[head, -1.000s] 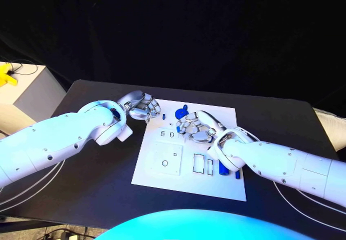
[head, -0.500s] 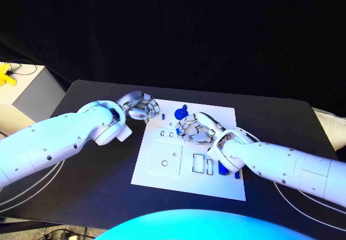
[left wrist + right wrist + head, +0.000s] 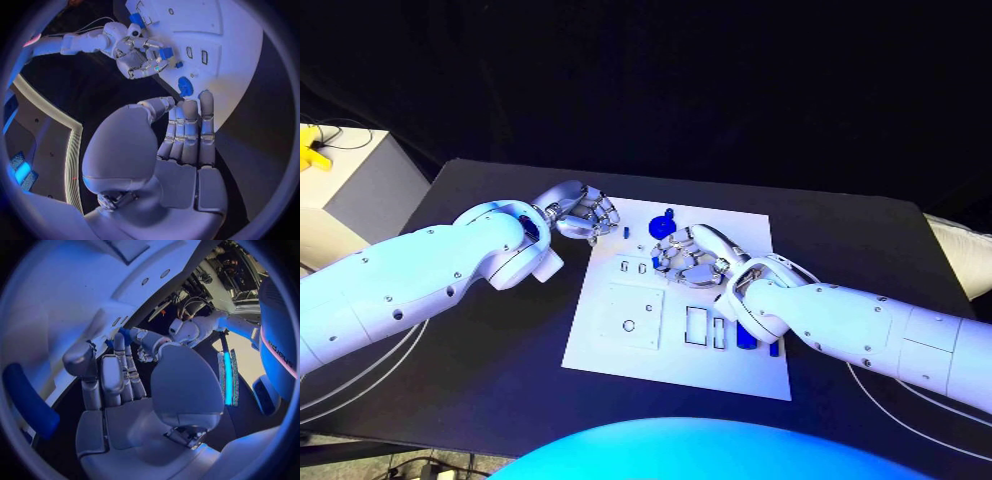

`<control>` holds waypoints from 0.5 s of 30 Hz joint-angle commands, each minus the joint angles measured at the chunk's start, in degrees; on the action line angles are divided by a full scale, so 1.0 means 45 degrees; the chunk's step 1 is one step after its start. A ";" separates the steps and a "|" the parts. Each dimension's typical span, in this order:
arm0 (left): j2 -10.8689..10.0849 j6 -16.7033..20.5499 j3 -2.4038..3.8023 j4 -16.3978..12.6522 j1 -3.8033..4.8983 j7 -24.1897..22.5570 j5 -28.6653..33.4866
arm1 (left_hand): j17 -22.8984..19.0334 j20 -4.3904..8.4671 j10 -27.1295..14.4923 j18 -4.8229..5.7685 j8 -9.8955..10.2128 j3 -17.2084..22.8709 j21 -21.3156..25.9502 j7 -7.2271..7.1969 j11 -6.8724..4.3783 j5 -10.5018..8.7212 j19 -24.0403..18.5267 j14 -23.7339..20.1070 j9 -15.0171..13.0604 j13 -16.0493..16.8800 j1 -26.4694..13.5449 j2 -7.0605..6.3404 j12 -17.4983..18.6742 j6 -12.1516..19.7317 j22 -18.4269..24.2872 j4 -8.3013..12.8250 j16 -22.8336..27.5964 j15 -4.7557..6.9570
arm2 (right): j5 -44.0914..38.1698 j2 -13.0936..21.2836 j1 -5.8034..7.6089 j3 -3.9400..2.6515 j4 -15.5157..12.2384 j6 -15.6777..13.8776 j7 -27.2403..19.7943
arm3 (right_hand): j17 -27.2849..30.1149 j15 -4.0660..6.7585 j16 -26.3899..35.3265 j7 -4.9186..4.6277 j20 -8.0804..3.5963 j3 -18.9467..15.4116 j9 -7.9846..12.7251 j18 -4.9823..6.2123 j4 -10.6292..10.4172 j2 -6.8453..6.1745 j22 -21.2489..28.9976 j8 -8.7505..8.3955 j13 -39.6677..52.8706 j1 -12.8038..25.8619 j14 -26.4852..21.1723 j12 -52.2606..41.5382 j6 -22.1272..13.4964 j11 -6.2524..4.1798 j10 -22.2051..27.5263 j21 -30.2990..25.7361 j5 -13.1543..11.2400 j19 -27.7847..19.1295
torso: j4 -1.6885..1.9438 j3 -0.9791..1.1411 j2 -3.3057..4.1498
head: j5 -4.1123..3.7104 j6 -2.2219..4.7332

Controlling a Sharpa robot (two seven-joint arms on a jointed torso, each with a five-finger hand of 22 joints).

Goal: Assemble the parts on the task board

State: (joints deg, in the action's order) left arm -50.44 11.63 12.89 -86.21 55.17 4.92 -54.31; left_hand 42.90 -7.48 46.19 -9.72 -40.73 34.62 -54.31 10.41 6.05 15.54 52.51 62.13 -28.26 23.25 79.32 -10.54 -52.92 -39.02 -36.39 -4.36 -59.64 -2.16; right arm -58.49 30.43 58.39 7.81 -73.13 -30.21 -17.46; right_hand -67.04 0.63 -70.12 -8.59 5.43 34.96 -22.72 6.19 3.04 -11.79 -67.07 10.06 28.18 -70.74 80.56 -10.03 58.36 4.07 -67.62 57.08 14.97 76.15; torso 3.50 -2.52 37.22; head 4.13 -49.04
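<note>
The right silver many-fingered hand (image 3: 692,255) grips the small blue block (image 3: 165,53) seen among its curled fingers, and those fingers crowd over the upper middle of the white rectangular task board (image 3: 625,350) and hide the slots beneath. The left silver hand (image 3: 583,212) hangs at the board's far left corner with its fingers curled, close together and holding nothing, near a round blue knob-like part (image 3: 662,227). A long blue bar (image 3: 746,337) lies on the board beside the rectangular slots, near the right wrist.
</note>
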 commanded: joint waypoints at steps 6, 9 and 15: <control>0.0024 -0.0133 0.0010 0.0008 0.0001 -0.0109 0.0108 | -0.0016 -0.0045 -0.0070 -0.0181 -0.0024 -0.0044 0.0047 0.0110 0.0062 0.0039 -0.0064 -0.0092 0.0018 -0.0021 0.0100 0.0076 -0.0031 0.0063 0.0009 0.0054 0.0065 -0.0015 | -0.0029 -0.0029 -0.0008 -0.0004 -0.0020 0.0080 0.0024 | 0.0071 -0.0113 -0.0058 -0.0045 0.0037 0.0059 0.0020 0.0082 -0.0050 0.0024 -0.0084 -0.0120 -0.0368 0.0033 0.0070 0.0376 -0.0072 0.0065 0.0009 0.0104 -0.0029 0.0126 | 0.0001 0.0001 -0.0005 | 0.0007 -0.0005; 0.0021 -0.0136 0.0010 0.0012 0.0001 -0.0103 0.0108 | -0.0016 -0.0045 -0.0070 -0.0181 -0.0024 -0.0044 0.0047 0.0110 0.0062 0.0039 -0.0064 -0.0092 0.0018 -0.0021 0.0100 0.0076 -0.0031 0.0063 0.0009 0.0054 0.0065 -0.0015 | -0.0026 -0.0022 -0.0008 -0.0004 -0.0019 0.0108 0.0024 | 0.0125 -0.0156 -0.0053 -0.0079 0.0071 0.0084 0.0022 0.0086 -0.0071 -0.0006 -0.0076 -0.0142 -0.0663 0.0084 0.0065 0.0694 -0.0061 0.0128 0.0088 0.0051 -0.0033 0.0117 | -0.0003 0.0000 -0.0002 | 0.0000 -0.0010; 0.0028 -0.0146 0.0010 0.0016 0.0001 -0.0097 0.0108 | -0.0016 -0.0045 -0.0070 -0.0181 -0.0024 -0.0044 0.0047 0.0110 0.0062 0.0039 -0.0064 -0.0092 0.0018 -0.0021 0.0100 0.0076 -0.0031 0.0063 0.0009 0.0054 0.0065 -0.0015 | -0.0025 -0.0022 -0.0008 -0.0004 -0.0024 0.0190 0.0027 | 0.0173 -0.0197 -0.0058 -0.0108 0.0106 0.0113 0.0018 0.0090 -0.0077 -0.0031 -0.0083 -0.0153 -0.0963 0.0111 0.0057 0.0978 -0.0045 0.0174 0.0108 0.0017 -0.0042 0.0114 | -0.0004 0.0001 0.0003 | -0.0012 0.0001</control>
State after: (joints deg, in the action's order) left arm -50.44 11.59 12.89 -86.09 55.17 4.94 -54.23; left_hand 42.91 -7.48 46.19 -9.73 -40.73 34.62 -54.31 10.41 6.05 15.54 52.51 62.13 -28.26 23.20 79.32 -10.54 -52.92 -39.02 -36.39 -4.35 -59.64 -2.16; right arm -58.41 30.37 58.39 7.81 -73.14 -30.10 -17.17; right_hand -66.31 0.08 -70.12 -8.77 5.64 35.25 -22.57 6.19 2.75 -11.79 -67.42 9.61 24.01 -70.74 80.84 -5.90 58.16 4.48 -67.22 57.34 14.97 76.35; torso 3.49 -2.52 37.22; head 4.12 -49.05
